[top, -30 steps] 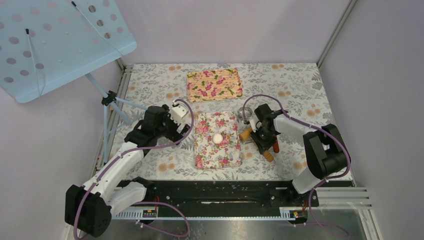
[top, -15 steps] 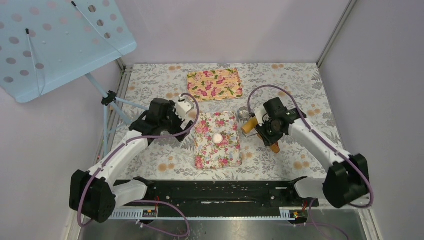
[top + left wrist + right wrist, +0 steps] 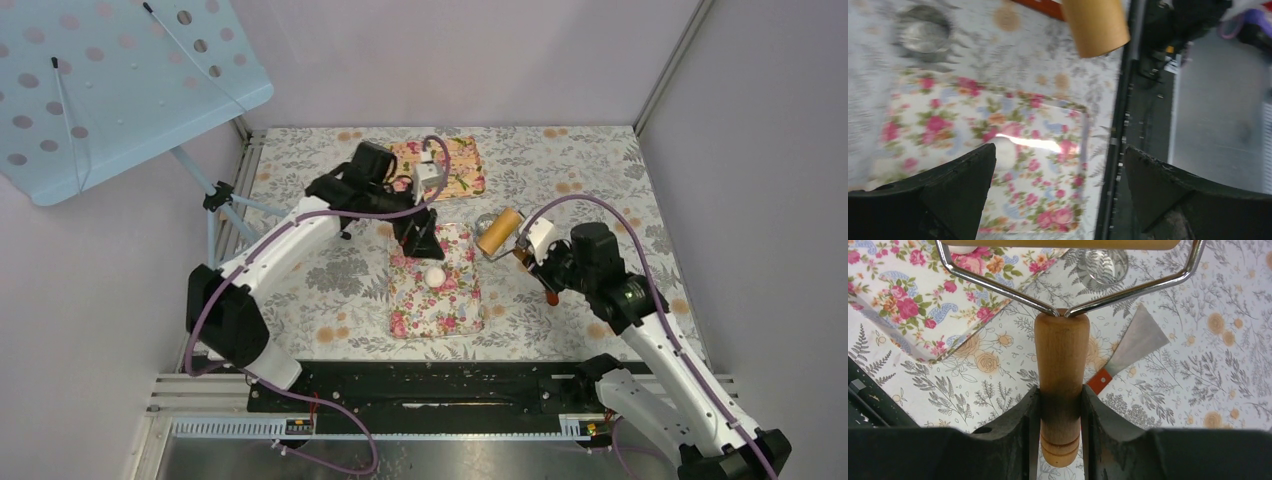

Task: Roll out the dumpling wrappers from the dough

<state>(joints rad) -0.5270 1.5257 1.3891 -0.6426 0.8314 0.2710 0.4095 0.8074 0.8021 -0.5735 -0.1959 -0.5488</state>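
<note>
The dough (image 3: 435,276) is a small white ball in the middle of the near floral board (image 3: 455,312). My left gripper (image 3: 418,240) hangs open over the board's far end. In the left wrist view the dough (image 3: 1006,152) peeks out beside the left finger (image 3: 948,192), inside the gap of the gripper (image 3: 1058,150). My right gripper (image 3: 1059,392) is shut on the wooden handle (image 3: 1061,355) of the roller (image 3: 500,233), which hangs in the air just right of the board. The dumpling wrappers are out of view.
A shiny metal ring (image 3: 923,34) lies on the tablecloth by the board's far right corner. A scraper (image 3: 1133,347) with a red handle lies right of the board. A second floral board (image 3: 455,168) sits at the back. A blue perforated panel (image 3: 110,80) on a stand stands at far left.
My left arm swung from the board's left side round to its far end. The right arm lifted the roller off the cloth, still gripping the handle.
</note>
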